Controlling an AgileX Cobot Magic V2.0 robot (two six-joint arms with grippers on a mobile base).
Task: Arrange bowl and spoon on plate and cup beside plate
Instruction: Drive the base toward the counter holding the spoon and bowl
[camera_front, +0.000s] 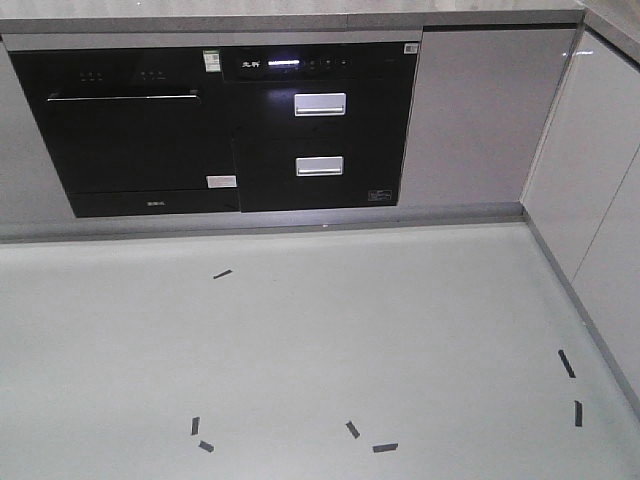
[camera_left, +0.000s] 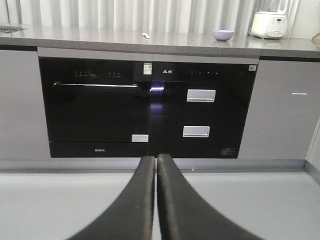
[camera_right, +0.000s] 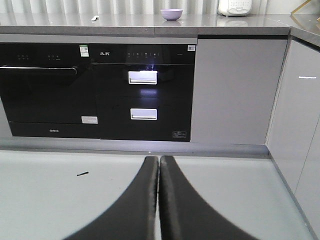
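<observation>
My left pincer (camera_left: 156, 160) and right pincer (camera_right: 159, 160) are pinched narrow, holding nothing: the bowl (camera_left: 223, 34) and spoon (camera_left: 146, 35) lie far ahead on the counter (camera_left: 90, 41) above them.

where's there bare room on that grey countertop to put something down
The countertop is bare in a long stretch left of the spoon, and again between the spoon and the bowl. It gets crowded further right, where only a narrow gap separates the bowl from the white appliance.
</observation>
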